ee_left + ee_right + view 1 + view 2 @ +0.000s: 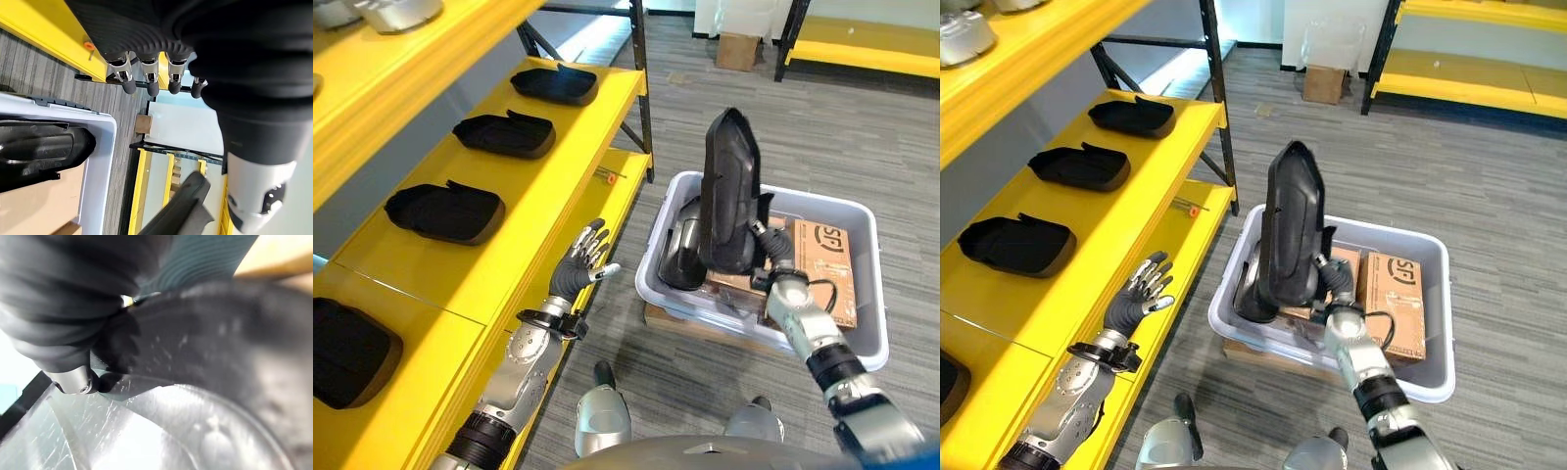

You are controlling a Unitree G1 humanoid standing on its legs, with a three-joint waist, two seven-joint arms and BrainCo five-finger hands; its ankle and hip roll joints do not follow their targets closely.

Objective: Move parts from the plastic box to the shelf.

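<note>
1. Fingers of the right hand (771, 257) curl round the lower end of a tall black moulded plastic part (728, 191), holding it upright above the pale grey plastic box (862, 338).
2. Fingers of the left hand (579, 264) are straight and slightly spread, holding nothing; that hand hovers just beside the front edge of the yellow metal shelf (514, 259).
3. Inside the box, a second black rounded plastic part (677, 257) leans against the wall nearest the shelf, clear of the lifted part's lower end.
4. Brown printed cardboard (826, 264) lies flat in the box on the side away from the shelf.
5. The box rests on a flat brown board (666, 321) on the grey striped carpet floor (862, 137).
6. Four shallow black plastic trays (445, 211) sit in a row along the middle level of the shelf, well apart from each other.
7. A small brown cardboard carton (737, 50) stands on the carpet far behind the box.
</note>
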